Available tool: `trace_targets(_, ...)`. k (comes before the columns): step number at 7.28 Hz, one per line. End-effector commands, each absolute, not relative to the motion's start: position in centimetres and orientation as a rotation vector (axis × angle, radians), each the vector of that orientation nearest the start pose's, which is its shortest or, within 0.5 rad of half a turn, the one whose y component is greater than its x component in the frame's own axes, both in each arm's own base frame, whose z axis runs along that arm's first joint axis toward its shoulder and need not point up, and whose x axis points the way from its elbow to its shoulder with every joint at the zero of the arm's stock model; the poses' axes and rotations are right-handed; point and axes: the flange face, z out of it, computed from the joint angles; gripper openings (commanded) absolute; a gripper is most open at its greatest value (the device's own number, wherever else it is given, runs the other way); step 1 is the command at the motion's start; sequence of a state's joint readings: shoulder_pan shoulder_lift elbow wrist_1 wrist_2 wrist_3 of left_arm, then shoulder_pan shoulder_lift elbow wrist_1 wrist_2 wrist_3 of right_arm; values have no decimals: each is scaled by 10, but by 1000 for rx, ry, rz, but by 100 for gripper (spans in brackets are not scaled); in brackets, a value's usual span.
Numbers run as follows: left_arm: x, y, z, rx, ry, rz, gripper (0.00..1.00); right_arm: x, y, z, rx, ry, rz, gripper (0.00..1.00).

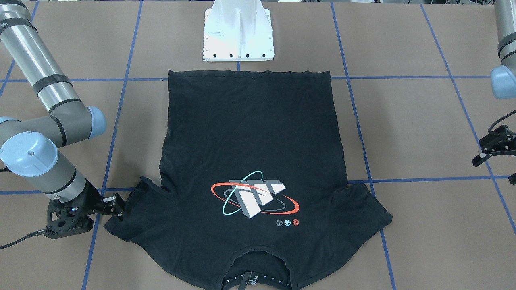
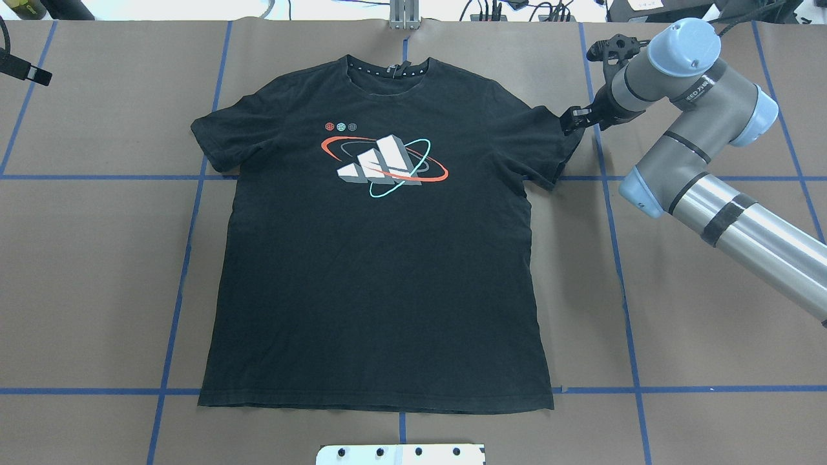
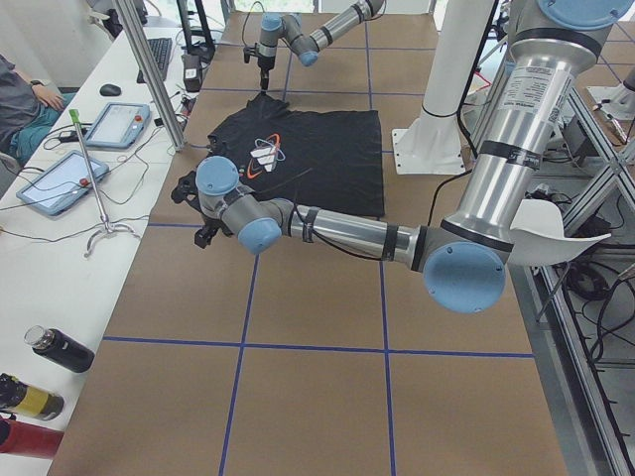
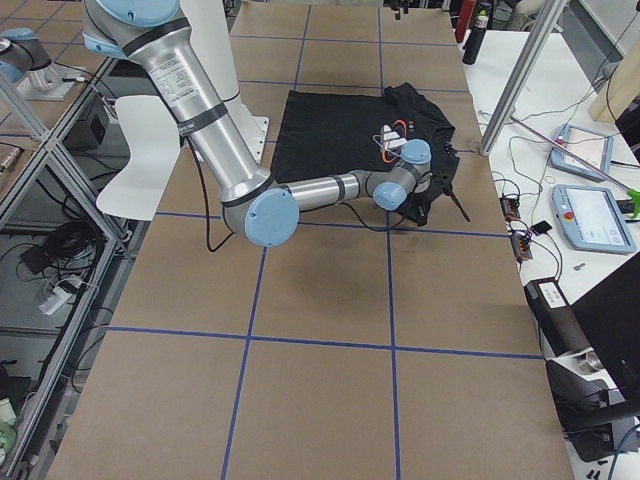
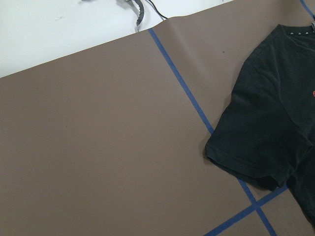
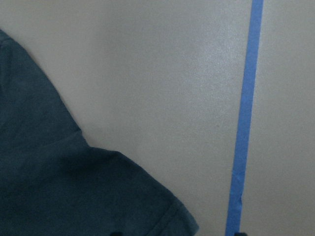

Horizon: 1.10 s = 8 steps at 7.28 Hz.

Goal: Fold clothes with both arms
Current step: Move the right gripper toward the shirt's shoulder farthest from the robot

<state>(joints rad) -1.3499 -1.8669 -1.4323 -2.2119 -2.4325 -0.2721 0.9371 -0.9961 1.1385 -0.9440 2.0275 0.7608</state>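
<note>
Overhead exterior: T-shirt (image 2: 381,258) lies flat, no fold made. Right gripper (image 2: 574,120) at sleeve edge, left gripper (image 1: 495,169) well apart; jaws seemingly parted, nothing held.

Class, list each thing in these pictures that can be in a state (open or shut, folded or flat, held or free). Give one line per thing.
T-shirt: unfolded, spread flat on the table, print facing up, both sleeves out.
Right hand: open, low at the edge of one sleeve, not gripping it.
Left hand: open, holding nothing, off to the side and clear of the T-shirt.
</note>
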Motion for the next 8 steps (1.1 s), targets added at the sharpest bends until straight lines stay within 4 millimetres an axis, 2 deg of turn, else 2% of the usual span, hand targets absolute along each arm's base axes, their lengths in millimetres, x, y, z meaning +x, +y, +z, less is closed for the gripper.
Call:
trace_targets(1, 81, -625, 481, 526, 971, 299, 100, -376, -661, 462, 295, -810, -55, 62)
trace_targets(3, 81, -625, 482, 526, 970, 301, 100, -375, -662, 469, 293, -795, -47, 58)
trace_targets(6, 81, -624, 483, 526, 969, 303, 100, -377, -665, 461, 301, -801, -48, 31)
trace_targets(7, 81, -623, 484, 525, 969, 302, 100, -377, -665, 461, 301, -801, -48, 27)
trace_targets(8, 81, -623, 484, 526, 969, 304, 100, -377, -665, 461, 301, -801, -48, 28)
